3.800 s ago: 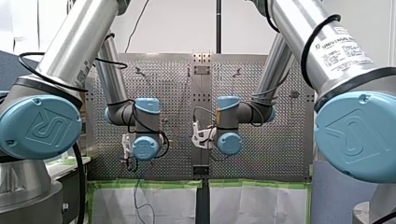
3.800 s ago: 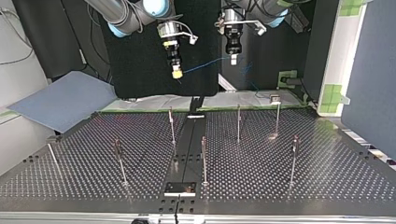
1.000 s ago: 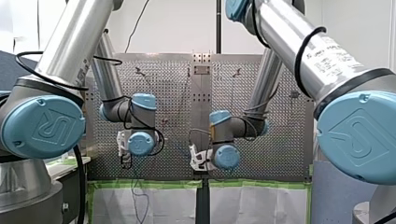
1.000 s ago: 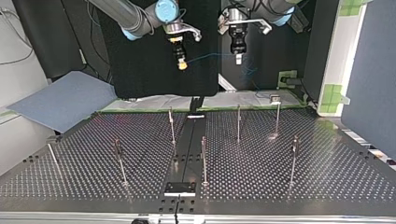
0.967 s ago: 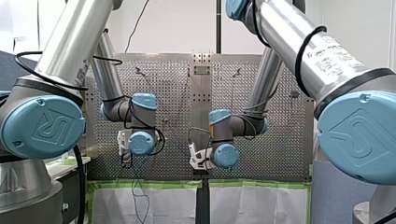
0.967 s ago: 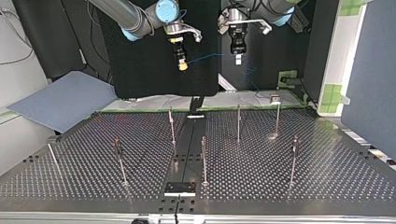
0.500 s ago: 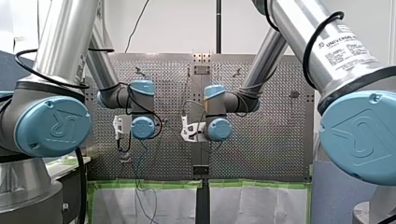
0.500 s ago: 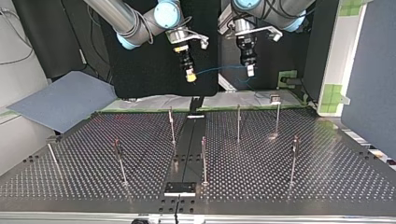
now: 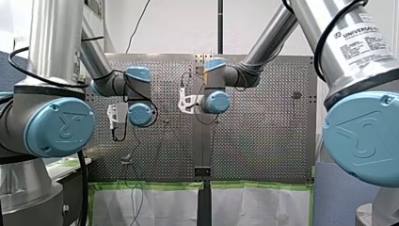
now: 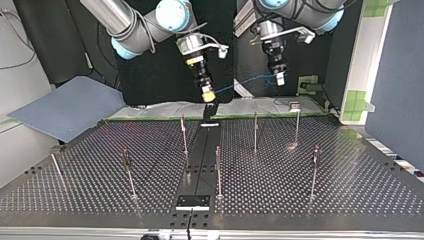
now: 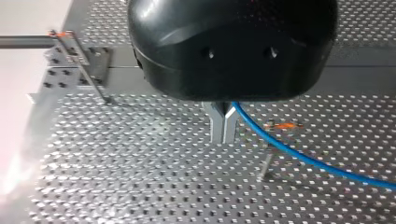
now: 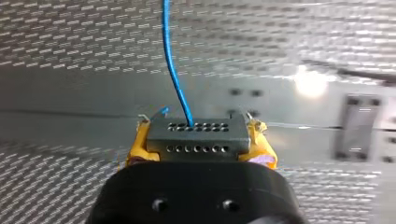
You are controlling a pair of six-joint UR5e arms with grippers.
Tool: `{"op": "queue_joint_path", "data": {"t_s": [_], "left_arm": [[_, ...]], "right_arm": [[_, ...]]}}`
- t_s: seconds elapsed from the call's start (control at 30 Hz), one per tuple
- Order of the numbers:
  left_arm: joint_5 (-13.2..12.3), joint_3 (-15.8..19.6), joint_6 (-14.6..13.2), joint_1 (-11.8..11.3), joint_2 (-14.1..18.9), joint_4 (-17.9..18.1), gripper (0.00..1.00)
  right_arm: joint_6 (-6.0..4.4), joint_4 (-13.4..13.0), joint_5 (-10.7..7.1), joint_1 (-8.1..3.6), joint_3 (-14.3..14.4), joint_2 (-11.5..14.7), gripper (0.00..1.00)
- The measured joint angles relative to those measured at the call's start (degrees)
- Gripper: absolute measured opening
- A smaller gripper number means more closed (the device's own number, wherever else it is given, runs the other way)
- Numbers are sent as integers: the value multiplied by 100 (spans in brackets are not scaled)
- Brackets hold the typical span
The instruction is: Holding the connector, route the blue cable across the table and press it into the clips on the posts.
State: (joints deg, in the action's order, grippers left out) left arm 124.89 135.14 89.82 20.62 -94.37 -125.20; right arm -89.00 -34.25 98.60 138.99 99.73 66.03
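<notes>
Top view, left to right: my right gripper (image 10: 208, 96) hangs above the table's (image 10: 300, 200) far side, its yellow pads clamped on the dark connector (image 12: 196, 137). The blue cable (image 11: 303, 159) runs from the connector rightward to my left gripper (image 10: 280, 78), whose metal fingers (image 11: 217, 130) are pinched on it.

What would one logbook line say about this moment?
right gripper: shut on connector | left gripper: shut on blue cable | posts: no cable clipped yet
</notes>
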Motion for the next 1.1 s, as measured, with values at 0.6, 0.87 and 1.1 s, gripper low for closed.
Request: {"op": "queue_joint_path", "data": {"t_s": [0.6,0.87,1.1], "left_arm": [[365,-773,351,-138,858,-986,0],[370,-924,328,-212,892,-1412,0],[387,-1091,300,-322,891,-1791,0]], "right_arm": [[-233,263,-192,292,-715,-15,0],[-461,534,-408,323,-1122,-90,0],[-552,906,-531,321,-1524,-175,0]]}}
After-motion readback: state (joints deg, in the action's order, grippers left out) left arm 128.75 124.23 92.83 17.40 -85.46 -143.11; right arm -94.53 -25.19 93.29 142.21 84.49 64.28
